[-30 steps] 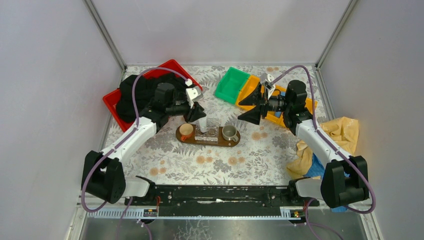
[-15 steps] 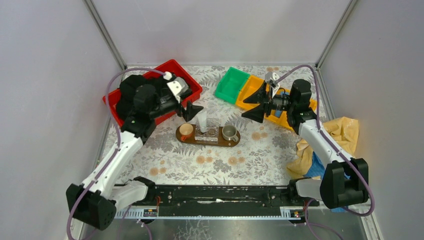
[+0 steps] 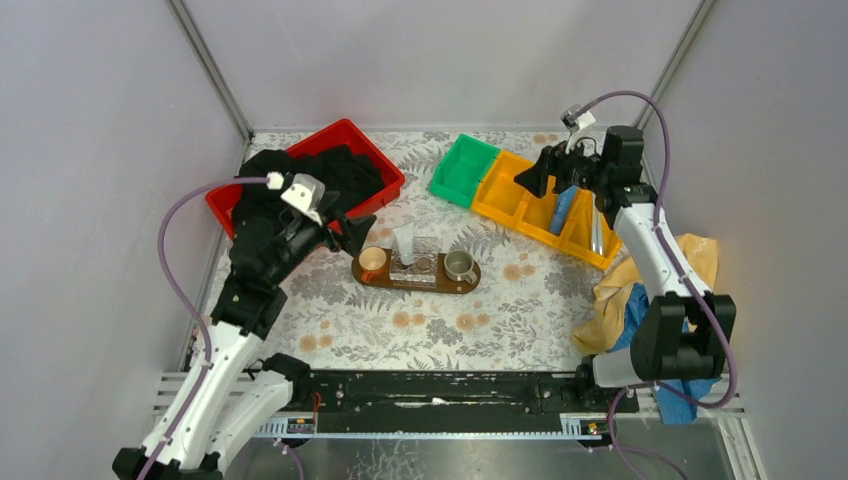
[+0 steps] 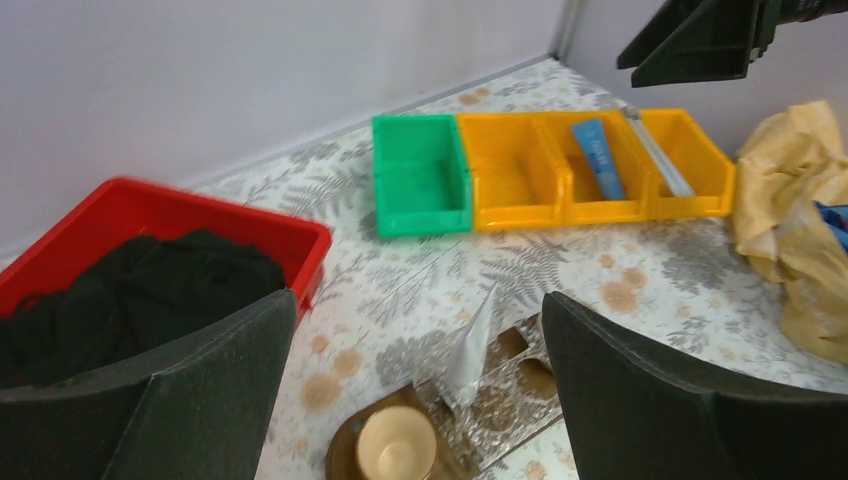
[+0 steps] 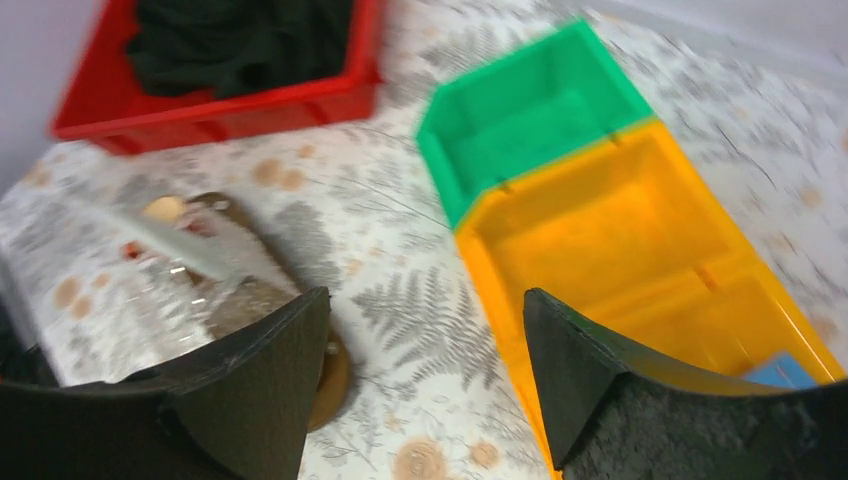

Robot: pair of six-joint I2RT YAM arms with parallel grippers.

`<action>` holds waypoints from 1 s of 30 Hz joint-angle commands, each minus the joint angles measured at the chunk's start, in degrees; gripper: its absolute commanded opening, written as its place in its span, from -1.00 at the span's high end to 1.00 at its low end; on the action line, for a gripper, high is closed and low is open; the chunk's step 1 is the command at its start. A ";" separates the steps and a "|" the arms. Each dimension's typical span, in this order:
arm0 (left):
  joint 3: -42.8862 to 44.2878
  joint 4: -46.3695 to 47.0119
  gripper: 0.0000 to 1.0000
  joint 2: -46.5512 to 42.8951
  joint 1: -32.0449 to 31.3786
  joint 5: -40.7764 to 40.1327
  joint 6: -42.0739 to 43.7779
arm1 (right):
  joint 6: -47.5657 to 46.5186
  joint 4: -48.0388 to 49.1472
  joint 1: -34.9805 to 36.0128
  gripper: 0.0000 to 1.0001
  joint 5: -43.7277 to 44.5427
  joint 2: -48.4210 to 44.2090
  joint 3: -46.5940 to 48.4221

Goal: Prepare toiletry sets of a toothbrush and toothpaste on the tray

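The dark brown tray (image 3: 434,284) lies mid-table, carrying an orange cup (image 3: 372,262), a clear holder and a metal cup (image 3: 459,265). A whitish toothpaste (image 3: 405,243) tube stands tilted in the holder, free of any gripper; it also shows in the left wrist view as toothpaste (image 4: 470,345). My left gripper (image 3: 352,222) is open and empty, to the left of the tray, its jaws (image 4: 418,300) wide apart. My right gripper (image 3: 553,180) hangs open and empty over the yellow bins (image 3: 525,203). A blue toothpaste (image 3: 563,210) and the toothbrush (image 3: 597,230) lie in those bins.
A red crate (image 3: 388,175) holding black cloth sits at the back left, behind my left arm. A green bin (image 3: 465,168) adjoins the yellow bins. A yellow cloth (image 3: 690,265) and something blue lie at the right edge. Grey walls enclose three sides.
My left gripper opened, let go of the whitish tube in the holder and drew back to the left. My right gripper swung back and right, over the yellow bins.
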 commanded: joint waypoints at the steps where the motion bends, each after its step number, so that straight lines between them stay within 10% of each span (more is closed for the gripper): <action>1: -5.80 -1.02 -1.00 -5.54 0.40 -10.19 -0.11 | -0.59 -7.47 -0.10 -0.54 21.09 5.64 4.21; 12: -8.95 -1.40 -1.00 -8.47 0.40 -10.66 0.73 | 3.64 -16.13 -0.10 -0.06 46.91 21.94 15.50; 30: -9.26 -1.32 -1.00 -8.99 0.44 -10.53 0.70 | 4.60 -16.06 -0.10 -0.22 53.26 29.22 16.71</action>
